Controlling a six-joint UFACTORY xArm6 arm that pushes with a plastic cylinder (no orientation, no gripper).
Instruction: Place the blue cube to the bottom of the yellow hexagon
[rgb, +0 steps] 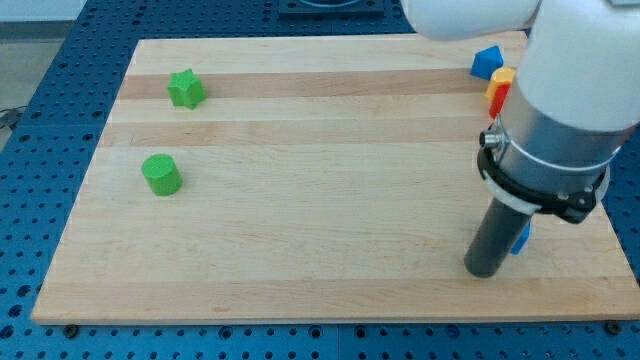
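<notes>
Near view's right edge, our tip (485, 272) rests on board, gripping nothing. Sliver of blue block (521, 238), likely our cube, touches rod's right side. Yellow block (503, 77) well above, mostly hidden. Contact step; next, push upward.

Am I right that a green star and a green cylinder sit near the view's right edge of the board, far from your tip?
Not quite: the camera view shows the green star and green cylinder near the view's left edge. They are indeed far from my tip.
</notes>
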